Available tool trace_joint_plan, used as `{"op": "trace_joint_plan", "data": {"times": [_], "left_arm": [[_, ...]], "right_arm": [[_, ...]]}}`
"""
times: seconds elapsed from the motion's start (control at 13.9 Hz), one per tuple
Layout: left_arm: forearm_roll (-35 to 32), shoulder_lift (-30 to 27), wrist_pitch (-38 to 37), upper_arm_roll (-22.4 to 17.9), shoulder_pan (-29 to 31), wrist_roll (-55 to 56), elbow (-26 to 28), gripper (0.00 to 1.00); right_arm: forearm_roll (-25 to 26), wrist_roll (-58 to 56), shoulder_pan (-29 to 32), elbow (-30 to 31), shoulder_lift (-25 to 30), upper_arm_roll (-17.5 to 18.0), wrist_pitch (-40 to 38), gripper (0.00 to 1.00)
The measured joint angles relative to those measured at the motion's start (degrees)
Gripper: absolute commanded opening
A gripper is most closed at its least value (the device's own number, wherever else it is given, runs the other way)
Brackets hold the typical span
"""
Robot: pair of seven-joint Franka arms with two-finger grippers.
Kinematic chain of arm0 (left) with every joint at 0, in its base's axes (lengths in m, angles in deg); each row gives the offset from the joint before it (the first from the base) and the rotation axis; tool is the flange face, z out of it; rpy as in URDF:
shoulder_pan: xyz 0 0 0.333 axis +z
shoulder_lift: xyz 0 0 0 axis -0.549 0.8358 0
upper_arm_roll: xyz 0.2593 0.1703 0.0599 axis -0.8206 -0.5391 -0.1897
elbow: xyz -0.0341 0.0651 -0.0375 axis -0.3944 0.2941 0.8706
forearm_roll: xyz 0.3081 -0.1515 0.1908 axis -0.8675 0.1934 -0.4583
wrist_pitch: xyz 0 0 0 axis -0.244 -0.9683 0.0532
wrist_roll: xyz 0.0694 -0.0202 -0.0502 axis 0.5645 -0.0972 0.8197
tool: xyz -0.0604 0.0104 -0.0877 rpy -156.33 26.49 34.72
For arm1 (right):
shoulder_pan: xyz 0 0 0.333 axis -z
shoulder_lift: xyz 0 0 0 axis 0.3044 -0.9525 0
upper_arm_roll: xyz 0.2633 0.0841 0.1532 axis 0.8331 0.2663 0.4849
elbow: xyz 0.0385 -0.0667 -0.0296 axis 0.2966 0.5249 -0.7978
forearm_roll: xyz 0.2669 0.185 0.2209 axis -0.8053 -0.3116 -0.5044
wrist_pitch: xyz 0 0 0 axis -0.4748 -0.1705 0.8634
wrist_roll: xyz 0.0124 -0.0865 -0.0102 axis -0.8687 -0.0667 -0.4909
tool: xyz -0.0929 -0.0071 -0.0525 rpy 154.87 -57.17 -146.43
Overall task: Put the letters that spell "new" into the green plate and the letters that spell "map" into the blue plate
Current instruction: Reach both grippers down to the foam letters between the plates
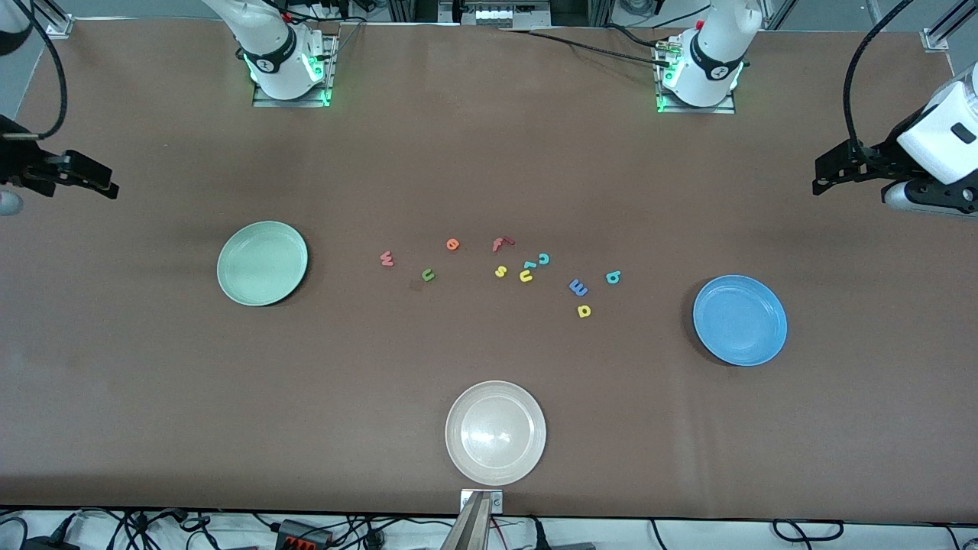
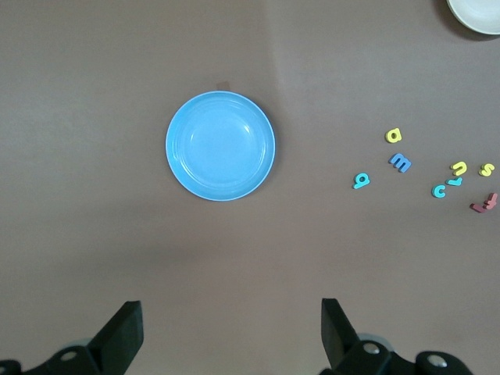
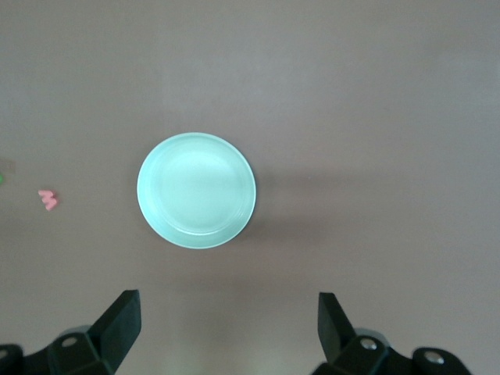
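The green plate [image 1: 262,263] lies toward the right arm's end of the table and the blue plate [image 1: 739,320] toward the left arm's end, both bare. Between them are scattered the red-pink w [image 1: 386,259], green n [image 1: 428,275], orange e [image 1: 452,244], blue m [image 1: 578,287], yellow a [image 1: 583,310] and teal p [image 1: 612,277]. My left gripper [image 1: 821,177] hangs open and empty high over the table past the blue plate [image 2: 220,146]. My right gripper [image 1: 103,179] hangs open and empty past the green plate [image 3: 196,190]; the w [image 3: 48,199] shows beside that plate.
A cream-white plate [image 1: 495,432] sits near the front edge, mid-table. Among the letters lie a red f [image 1: 502,244], yellow s [image 1: 500,270], yellow u [image 1: 526,276] and teal c [image 1: 543,259]. Both arm bases stand along the table's edge farthest from the front camera.
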Motion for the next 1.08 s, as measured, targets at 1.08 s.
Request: {"op": "trace_joint_plan", "data": {"times": [1.08], "left_arm": [[0.36, 14.60, 7.46, 3.57, -8.46, 33.42, -0.15, 1.00]], "right_arm": [[-2.14, 3.34, -24.84, 0.75, -24.40, 1.13, 16.92, 1.00]]}}
